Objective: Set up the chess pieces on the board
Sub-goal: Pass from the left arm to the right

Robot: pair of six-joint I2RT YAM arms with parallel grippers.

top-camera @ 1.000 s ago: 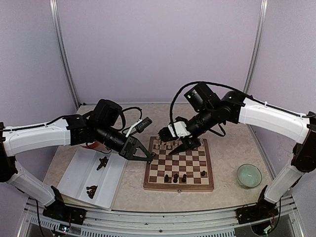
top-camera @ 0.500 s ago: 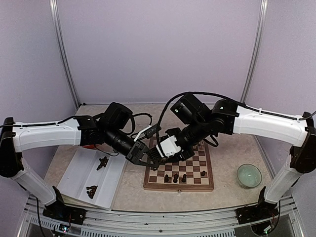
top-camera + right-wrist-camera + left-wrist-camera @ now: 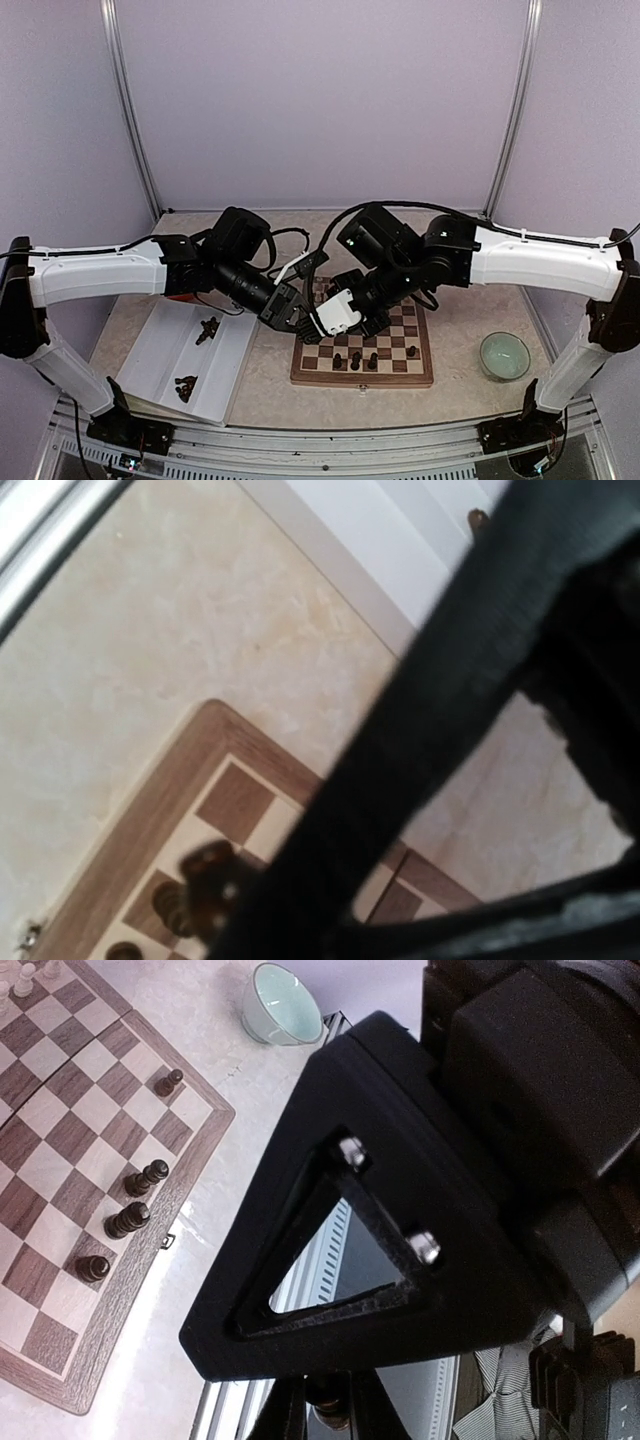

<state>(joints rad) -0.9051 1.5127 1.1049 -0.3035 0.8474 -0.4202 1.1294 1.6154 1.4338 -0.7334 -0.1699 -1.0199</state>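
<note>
- The left gripper is clamped on what looks like one dark piece, held in the air over the left edge of the board. The right gripper meets it tip to tip, but whether its jaws have closed cannot be told.
- The step appears to be a hand-over. It is probably done best if the right fingers seat squarely on a free part of the piece before the left lets go, with both arms steady. A slip could knock the standing pieces.
- The board lies mid-tabletop, toward the near edge. Four dark chess pieces stand in its two nearest rows, and at least two cream pieces show at its far side.
- One white tray sits by the tabletop's near-left corner. It holds two clusters of dark pieces, too small to count.
- One pale green bowl sits near the right edge.
</note>
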